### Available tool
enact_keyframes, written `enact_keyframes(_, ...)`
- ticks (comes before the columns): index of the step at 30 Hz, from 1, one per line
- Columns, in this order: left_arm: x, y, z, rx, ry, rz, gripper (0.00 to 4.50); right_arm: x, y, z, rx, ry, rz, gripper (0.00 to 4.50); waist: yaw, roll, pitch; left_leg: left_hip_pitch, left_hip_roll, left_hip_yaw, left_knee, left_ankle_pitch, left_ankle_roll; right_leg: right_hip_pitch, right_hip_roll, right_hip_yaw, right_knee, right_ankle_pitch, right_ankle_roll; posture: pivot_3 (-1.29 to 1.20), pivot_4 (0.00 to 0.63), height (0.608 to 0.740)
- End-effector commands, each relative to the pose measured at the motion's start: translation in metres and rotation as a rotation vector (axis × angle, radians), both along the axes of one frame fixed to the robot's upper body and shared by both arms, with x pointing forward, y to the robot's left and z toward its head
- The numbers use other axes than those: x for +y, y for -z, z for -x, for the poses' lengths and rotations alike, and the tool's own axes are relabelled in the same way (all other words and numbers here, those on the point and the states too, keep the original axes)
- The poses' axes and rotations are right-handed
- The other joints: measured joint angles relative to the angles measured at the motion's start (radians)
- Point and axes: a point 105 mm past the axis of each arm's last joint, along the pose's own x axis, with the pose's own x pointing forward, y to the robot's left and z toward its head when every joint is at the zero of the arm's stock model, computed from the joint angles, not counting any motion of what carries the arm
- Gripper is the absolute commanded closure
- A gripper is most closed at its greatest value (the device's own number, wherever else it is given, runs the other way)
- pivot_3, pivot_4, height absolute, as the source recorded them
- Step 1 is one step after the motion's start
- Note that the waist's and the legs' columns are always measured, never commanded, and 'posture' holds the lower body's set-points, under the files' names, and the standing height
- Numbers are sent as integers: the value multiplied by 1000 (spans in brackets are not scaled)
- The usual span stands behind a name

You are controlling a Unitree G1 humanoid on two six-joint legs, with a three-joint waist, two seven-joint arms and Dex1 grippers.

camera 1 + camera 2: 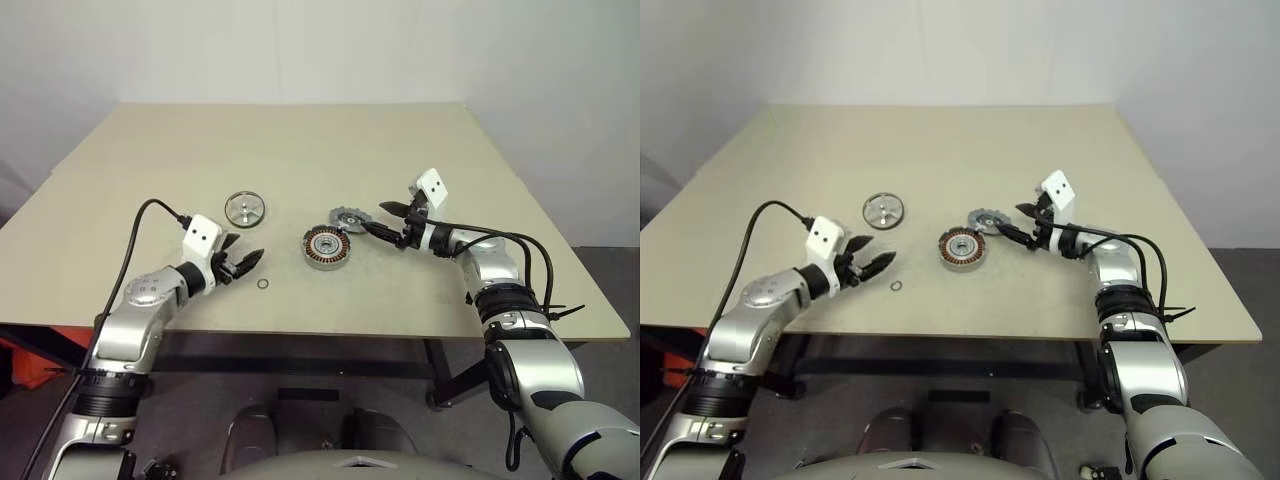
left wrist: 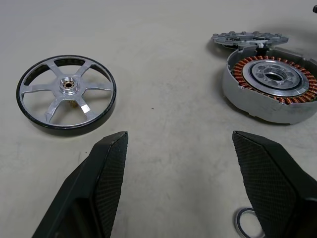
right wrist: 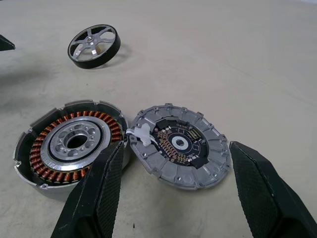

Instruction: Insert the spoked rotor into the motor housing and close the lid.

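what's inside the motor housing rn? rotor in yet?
Not yet. The motor housing holds copper windings around a silver centre with an open bore. The spoked rotor lies apart on the table; the lid lies beside the housing. The bottom of the bore is hidden.

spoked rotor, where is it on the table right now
The spoked rotor lies flat on the table, left of the motor housing and apart from it, just beyond the open left gripper.
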Motion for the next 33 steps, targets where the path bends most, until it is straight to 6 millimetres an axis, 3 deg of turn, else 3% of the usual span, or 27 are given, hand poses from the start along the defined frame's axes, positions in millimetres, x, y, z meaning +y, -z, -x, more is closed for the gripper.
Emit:
enact_keyframes(1,-1,-14,-1,-55,16,-10,929,0,-18,-2,-62,-6,-15,660,0,0,0,0,0,0,0,0,0,0,0,0,0,0,0,0,0,740)
enact_keyframes(8,-15,-4,5,-19,73,-10,929,-1,-16,-1,-58,-6,-14,660,0,0,0,0,0,0,0,0,0,1,0,0,0,0,0,0,0,740)
enact_keyframes(13,-34,22,17,69,155,-28,929,-3,-16,0,-60,-2,-13,660,0,0,0,1,0,0,0,0,0,1,0,0,0,0,0,0,0,740)
enact_keyframes(33,-27,56,32,166,183,-125,929,-7,-17,0,-60,16,-9,660,-1,0,0,4,0,0,-1,0,0,3,0,0,0,0,0,0,0,740)
